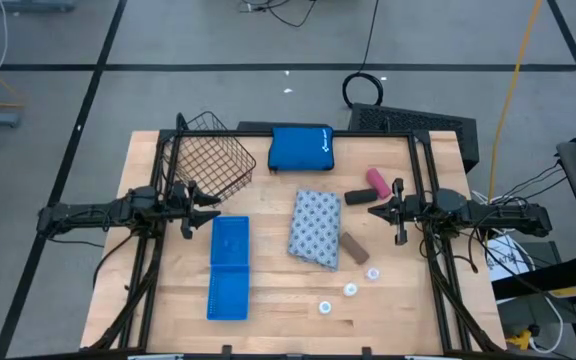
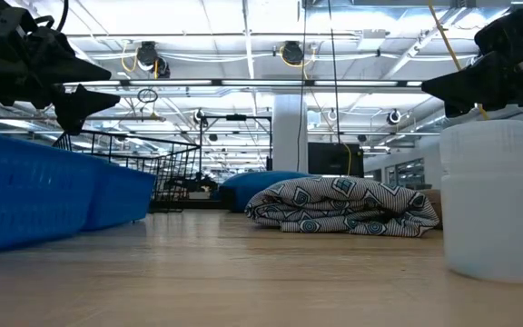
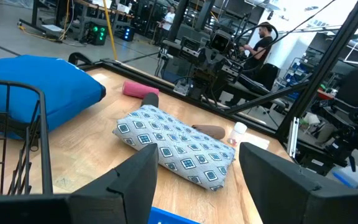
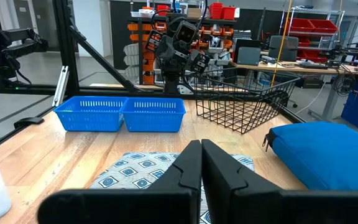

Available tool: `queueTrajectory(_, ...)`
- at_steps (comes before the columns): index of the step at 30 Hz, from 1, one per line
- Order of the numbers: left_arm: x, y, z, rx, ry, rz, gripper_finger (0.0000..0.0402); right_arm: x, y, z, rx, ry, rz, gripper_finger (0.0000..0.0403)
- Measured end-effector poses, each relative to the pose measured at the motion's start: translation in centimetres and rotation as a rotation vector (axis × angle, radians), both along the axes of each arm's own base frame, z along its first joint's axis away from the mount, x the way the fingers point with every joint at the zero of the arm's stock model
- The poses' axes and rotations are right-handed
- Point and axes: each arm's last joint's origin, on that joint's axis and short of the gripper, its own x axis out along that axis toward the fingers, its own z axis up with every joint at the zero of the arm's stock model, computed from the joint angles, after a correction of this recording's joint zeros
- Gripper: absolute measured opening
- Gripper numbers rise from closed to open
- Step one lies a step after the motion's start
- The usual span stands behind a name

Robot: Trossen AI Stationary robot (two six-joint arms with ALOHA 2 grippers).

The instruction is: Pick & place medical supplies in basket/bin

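The grey-blue patterned fabric pack (image 1: pixel 316 228) lies flat mid-table, also seen in the left wrist view (image 3: pixel 176 144) and the low view (image 2: pixel 343 207). The pink roll (image 1: pixel 378 181) lies at its far right and the brown roll (image 1: pixel 354 247) against its right side. Three white bottles (image 1: pixel 350 289) stand toward the near edge. The wire basket (image 1: pixel 206 160) is far left, with the blue tray (image 1: pixel 229 267) nearer. My left gripper (image 1: pixel 200 210) hovers open between basket and tray. My right gripper (image 1: pixel 374 211) hovers shut by the pack's far right corner.
A bright blue zip pouch (image 1: pixel 301 148) lies at the far edge, right of the basket. Dark frame rails (image 1: pixel 430 200) run along both table sides. One white bottle (image 2: pixel 493 200) stands close before the low camera. A person (image 3: pixel 263 43) is in the room beyond.
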Motion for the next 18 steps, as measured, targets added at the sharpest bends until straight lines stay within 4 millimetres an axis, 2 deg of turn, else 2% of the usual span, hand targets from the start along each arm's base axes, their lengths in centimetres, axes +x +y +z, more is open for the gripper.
queueTrajectory(12, 0.0, 0.0, 0.0, 0.000, -0.001, 0.000, 0.0234, 0.0, 0.0, 0.2, 0.008, -0.025, 0.000, 0.0000)
queueTrajectory(18, 0.0, 0.0, 0.0, 0.000, -0.001, 0.000, 0.0234, -0.1, 0.0, 1.4, 0.224, -0.151, 0.019, 0.0000)
